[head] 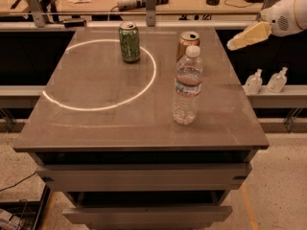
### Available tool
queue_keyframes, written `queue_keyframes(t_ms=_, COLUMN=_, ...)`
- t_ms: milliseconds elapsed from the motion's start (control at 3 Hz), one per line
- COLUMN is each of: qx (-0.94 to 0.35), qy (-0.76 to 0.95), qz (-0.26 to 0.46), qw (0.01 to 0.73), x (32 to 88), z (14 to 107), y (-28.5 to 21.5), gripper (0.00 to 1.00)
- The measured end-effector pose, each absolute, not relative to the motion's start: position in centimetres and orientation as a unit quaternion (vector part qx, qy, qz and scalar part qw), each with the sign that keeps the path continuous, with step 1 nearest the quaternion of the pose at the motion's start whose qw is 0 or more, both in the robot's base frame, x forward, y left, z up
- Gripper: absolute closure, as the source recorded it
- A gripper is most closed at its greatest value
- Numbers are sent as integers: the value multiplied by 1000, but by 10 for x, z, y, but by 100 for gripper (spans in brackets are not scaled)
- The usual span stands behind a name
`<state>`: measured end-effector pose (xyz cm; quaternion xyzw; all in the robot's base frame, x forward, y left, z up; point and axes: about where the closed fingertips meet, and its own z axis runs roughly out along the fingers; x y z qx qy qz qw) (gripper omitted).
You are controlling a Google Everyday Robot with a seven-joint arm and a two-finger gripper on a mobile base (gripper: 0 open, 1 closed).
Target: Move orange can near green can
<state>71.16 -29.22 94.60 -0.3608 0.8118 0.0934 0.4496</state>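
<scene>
Gripper (238, 40) high at right edge, pointing down-left; white arm (287, 16) behind it.

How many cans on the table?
2: green can at the back, on the light ring; orange can to its right, partly behind the water bottle; gripper hangs beyond the table's right edge.
</scene>
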Motion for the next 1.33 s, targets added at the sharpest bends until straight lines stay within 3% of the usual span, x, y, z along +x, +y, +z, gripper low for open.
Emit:
queue_keyframes(t_ms=667, qx=-472, qy=770, qz=141, qw=404, x=724, z=948, y=-202, gripper=0)
queue_keyframes(t_ms=1333, qx=-499, qy=789, qz=107, qw=341, x=722, z=903, y=-158, gripper=0)
